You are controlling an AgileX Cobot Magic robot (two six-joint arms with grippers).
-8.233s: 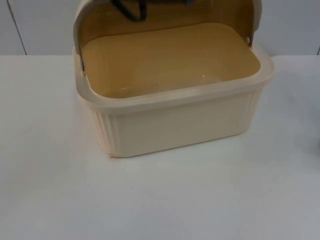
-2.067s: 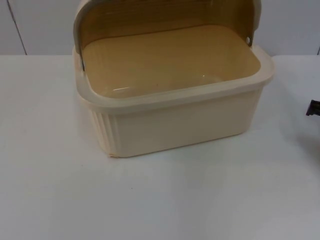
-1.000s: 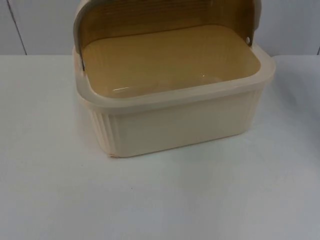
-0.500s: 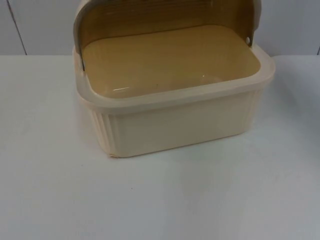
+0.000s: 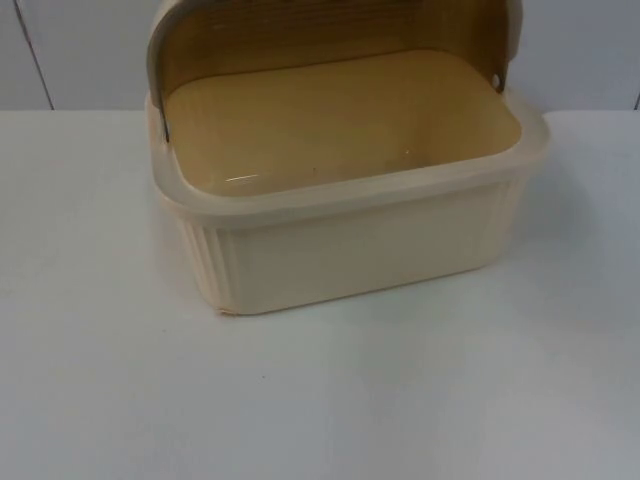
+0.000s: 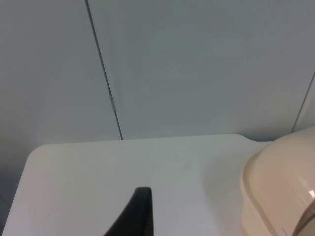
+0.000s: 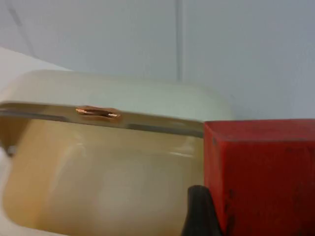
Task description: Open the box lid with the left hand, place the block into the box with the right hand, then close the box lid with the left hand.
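One cream box (image 5: 340, 215) is seen in the middle of the white bench (image 5: 90, 380), its lid (image 5: 330, 30) swung up. The left gripper (image 6: 135, 216) waits beside it; its fingers cannot be judged. A red block (image 7: 263, 177) is pinched by the right gripper (image 7: 199, 214) near the box.

Your left gripper (image 6: 140, 216) hangs above the white table (image 6: 123, 167), off to the side of the cream box (image 6: 280, 187) and apart from it; one black fingertip (image 6: 141, 206) shows, and you cannot tell from it how the fingers stand. Your right gripper (image 7: 216, 211) sits close in front of the box's open mouth, raised above its rim, with a black fingertip (image 7: 198, 209) pressed against the side of the red block (image 7: 261, 177) it carries.
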